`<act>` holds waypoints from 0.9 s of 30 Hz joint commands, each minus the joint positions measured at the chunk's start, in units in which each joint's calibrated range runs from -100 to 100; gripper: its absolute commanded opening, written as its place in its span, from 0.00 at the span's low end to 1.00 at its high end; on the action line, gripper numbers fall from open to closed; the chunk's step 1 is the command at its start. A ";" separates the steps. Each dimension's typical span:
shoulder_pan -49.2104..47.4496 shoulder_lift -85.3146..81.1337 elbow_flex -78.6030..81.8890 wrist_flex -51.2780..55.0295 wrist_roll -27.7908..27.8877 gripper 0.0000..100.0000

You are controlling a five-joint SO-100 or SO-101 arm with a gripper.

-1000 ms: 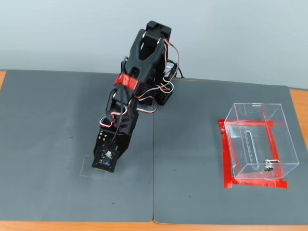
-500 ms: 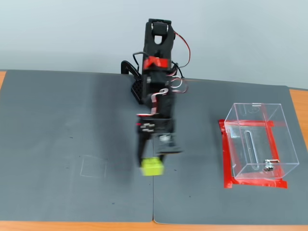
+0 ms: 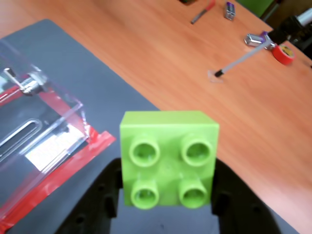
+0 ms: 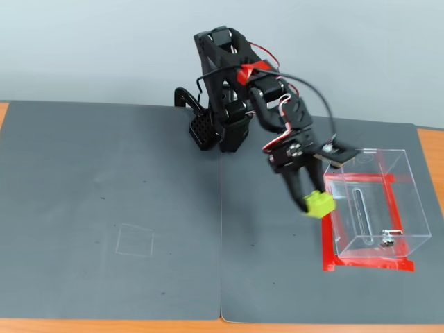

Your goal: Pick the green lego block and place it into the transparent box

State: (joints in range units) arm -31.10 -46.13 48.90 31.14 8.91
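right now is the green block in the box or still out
Out. The green lego block is clamped in the gripper, held beside the near wall of the transparent box; the wrist view shows the block between both fingers, box off left.

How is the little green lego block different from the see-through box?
The green lego block is solid lime green with four round studs; the transparent box is clear, so you see through its walls. The block is much smaller than the box. The block is held up in the gripper, while the box sits on the grey mat inside red tape. Both have boxy shapes.
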 commanded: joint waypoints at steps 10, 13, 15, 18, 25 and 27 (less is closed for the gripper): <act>-14.89 2.26 -8.87 0.20 -0.08 0.10; -18.10 4.46 -9.51 0.20 -0.08 0.10; -19.59 6.24 -10.41 0.20 -0.08 0.10; -21.38 9.13 -12.49 0.20 -0.08 0.10; -23.47 15.99 -17.74 0.20 -0.08 0.10; -23.69 17.69 -18.73 0.20 -0.08 0.10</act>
State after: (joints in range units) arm -54.31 -29.40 34.17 31.31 8.96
